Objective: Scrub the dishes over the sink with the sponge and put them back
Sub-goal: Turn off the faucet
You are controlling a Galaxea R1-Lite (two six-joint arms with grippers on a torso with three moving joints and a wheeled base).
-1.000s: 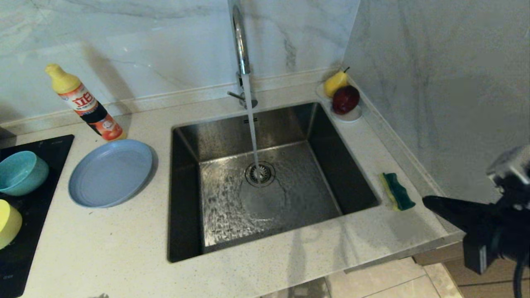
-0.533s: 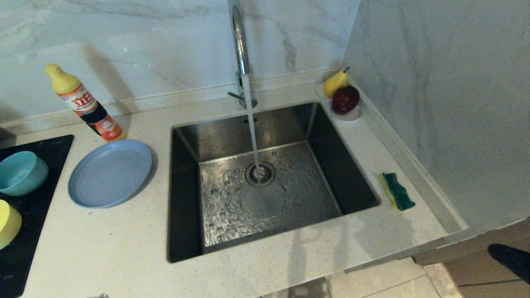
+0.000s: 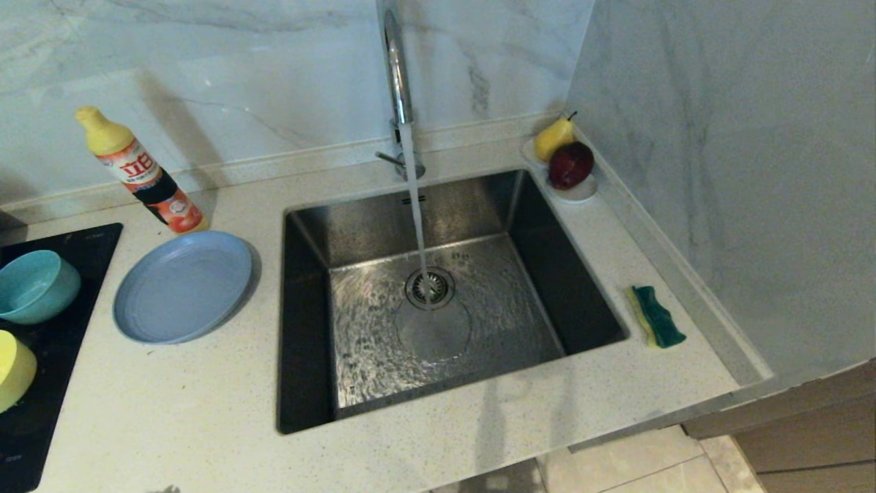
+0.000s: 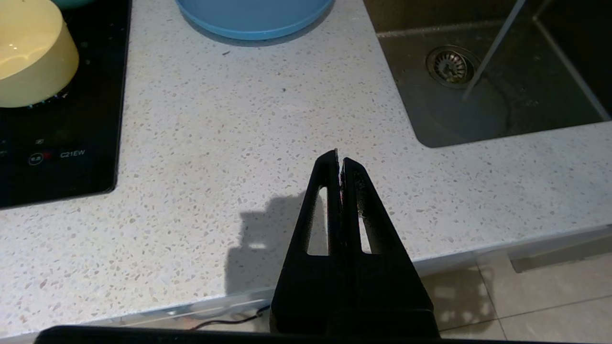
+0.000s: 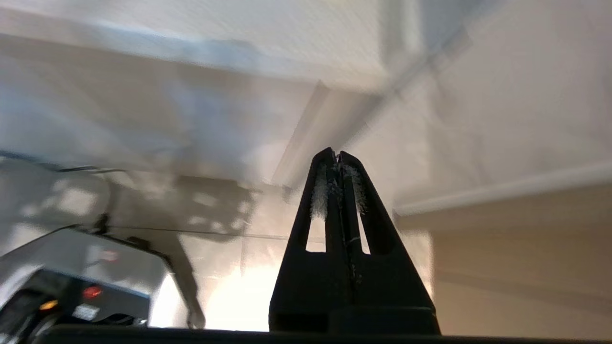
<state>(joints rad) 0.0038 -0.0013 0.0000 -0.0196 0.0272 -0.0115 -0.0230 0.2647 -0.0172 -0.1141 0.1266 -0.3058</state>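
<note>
Water runs from the faucet (image 3: pixel 397 75) straight onto the drain (image 3: pixel 430 287) of the sink (image 3: pixel 311 329), and the basin floor is wet all over. On the counter (image 3: pixel 171 411) to the left of the sink lies the plate (image 3: pixel 183 285), with a soap bottle (image 3: pixel 140 172) standing behind it. Further left, on the black cooktop (image 3: pixel 41 411), sit the teal bowl (image 3: pixel 34 285) and the yellow bowl (image 3: pixel 14 370), both cut off by the picture's edge. The sponge (image 3: pixel 657 317) lies on the counter to the right of the sink, green face up, near the wall. At the back right corner a small dish (image 3: pixel 578 192) holds a pear and a red fruit.

The left gripper (image 4: pixel 339 160) hangs over the counter's front edge, fingers clenched together and holding nothing. The right gripper (image 5: pixel 337 155) is down off the counter by the cabinet, fingers pressed together, also empty.
</note>
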